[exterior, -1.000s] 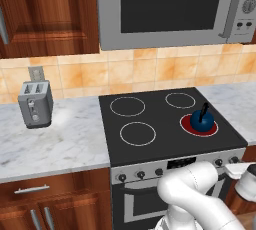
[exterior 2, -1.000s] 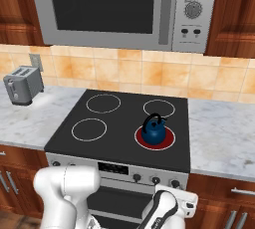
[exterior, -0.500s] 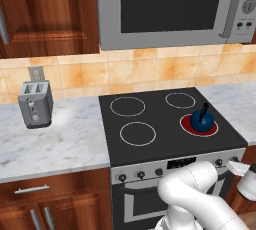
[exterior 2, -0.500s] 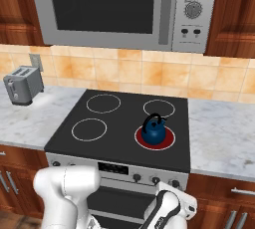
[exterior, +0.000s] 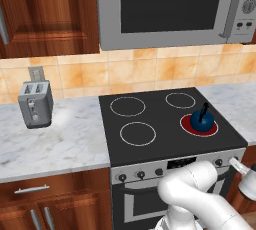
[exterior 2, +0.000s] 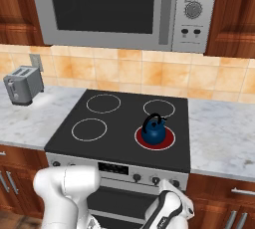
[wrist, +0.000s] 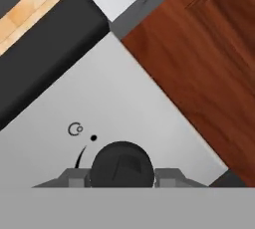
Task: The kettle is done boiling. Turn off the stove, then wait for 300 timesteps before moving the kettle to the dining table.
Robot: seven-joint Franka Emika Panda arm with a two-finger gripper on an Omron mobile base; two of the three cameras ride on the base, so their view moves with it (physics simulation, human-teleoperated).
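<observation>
At the stove's [exterior 2: 119, 123] stainless front, the hand [wrist: 122, 179] pinches the rightmost black knob [wrist: 121, 165], a finger [wrist: 74, 177] on each side. Beside the knob sits a small burner symbol [wrist: 74, 129]; no writing is readable. On the glowing red front-right burner [exterior 2: 155, 137] stands the kettle [exterior 2: 153, 129], lid closed, contents hidden. Left on the worktop [exterior: 55, 136] sits a toaster [exterior: 35, 104].

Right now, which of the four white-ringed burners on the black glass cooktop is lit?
The front right burner, glowing red under the small dark-blue kettle. The other three rings on the black glass cooktop are dark inside.
</observation>
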